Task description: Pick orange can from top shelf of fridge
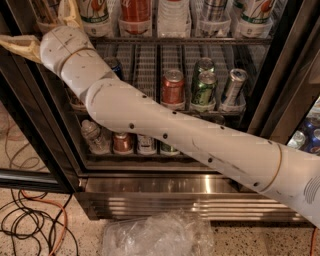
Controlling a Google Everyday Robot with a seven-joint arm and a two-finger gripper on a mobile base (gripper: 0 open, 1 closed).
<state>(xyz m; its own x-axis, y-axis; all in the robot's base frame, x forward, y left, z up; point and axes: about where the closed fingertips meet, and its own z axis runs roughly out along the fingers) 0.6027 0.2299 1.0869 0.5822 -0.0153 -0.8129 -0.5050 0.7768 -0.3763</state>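
The orange can [44,9], brownish orange, stands at the far left of the fridge's top shelf [180,39], and only its lower part is in view. My gripper [36,24] is at the upper left, at the front of that shelf. Its tan fingers [19,45] are spread apart, one pointing left below the can and one pointing up at the can's right side. I cannot tell whether they touch the can. My white arm crosses the fridge [280,90] from lower right to upper left and hides part of the middle rack.
Other drinks fill the top shelf, including a red can [135,10] and a water bottle [172,15]. The middle rack holds a red can [173,87], green cans [204,85] and a silver can [233,87]. Cables [30,225] and a plastic bag [155,235] lie on the floor.
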